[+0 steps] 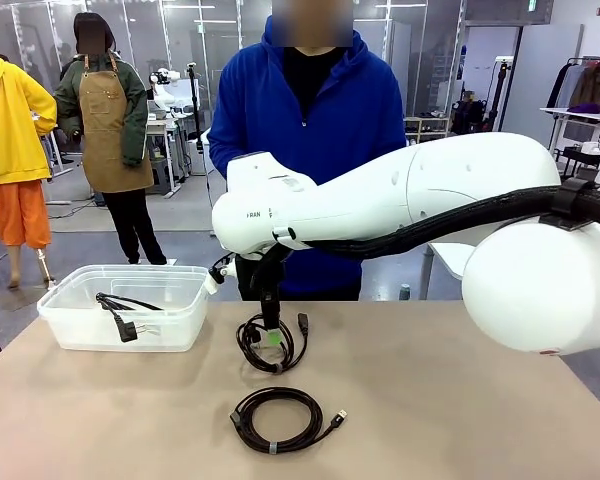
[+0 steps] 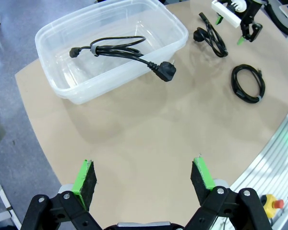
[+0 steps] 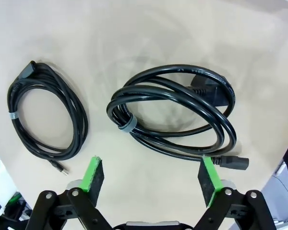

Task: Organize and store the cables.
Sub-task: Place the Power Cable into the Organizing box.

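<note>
Two black cable coils lie mid-table. The thicker power cord coil (image 1: 270, 350) (image 3: 173, 115) (image 2: 212, 38) has a grey tie and a chunky plug. My right gripper (image 1: 271, 335) (image 3: 151, 176) (image 2: 245, 28) hovers open just above it, nothing between its green pads. The thinner coil (image 1: 277, 420) (image 3: 45, 115) (image 2: 248, 84), with a small plug tip, lies nearer the front edge. A third cable (image 1: 120, 310) (image 2: 120, 48) with a two-pin plug lies in the clear plastic bin (image 1: 60, 320) (image 2: 43, 38). My left gripper (image 2: 144, 179) hangs open high over bare table.
A person in a blue hoodie (image 1: 310, 120) stands at the far edge behind the cables. My right arm's white body and black hose (image 1: 460, 215) span the right half of the front view. Bare tabletop lies around both coils.
</note>
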